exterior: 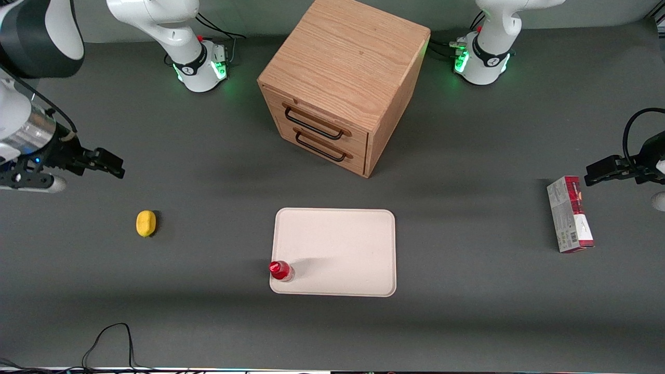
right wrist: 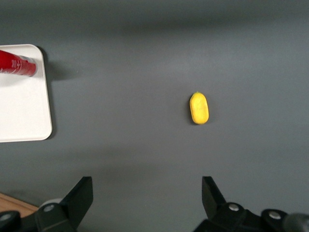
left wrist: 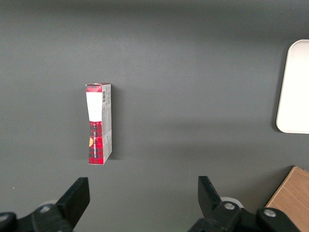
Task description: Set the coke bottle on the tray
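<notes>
The small red-capped coke bottle (exterior: 281, 271) stands upright, long axis vertical and cap up, on a corner of the flat cream-beige rectangular tray (exterior: 337, 244), the corner nearest the front camera at the working arm's end. The black two-finger gripper (exterior: 106, 163) hangs well apart from it, jaws spread wide and holding nothing. A yellow oval lemon (right wrist: 199, 108) lies on the grey table ahead of the open jaws, between them and the tray.

A dark grey matte table (exterior: 208, 322) filled the whole scene, evenly lit from above, with soft broad shadows in bands across it. A light oak cabinet (exterior: 345, 78) with two drawers and black wire handles stood on it, turned at an angle. Green indicator lights glowed near the table's upper edge. A black cable (exterior: 109, 337) looped in at the edge nearest the front camera.
</notes>
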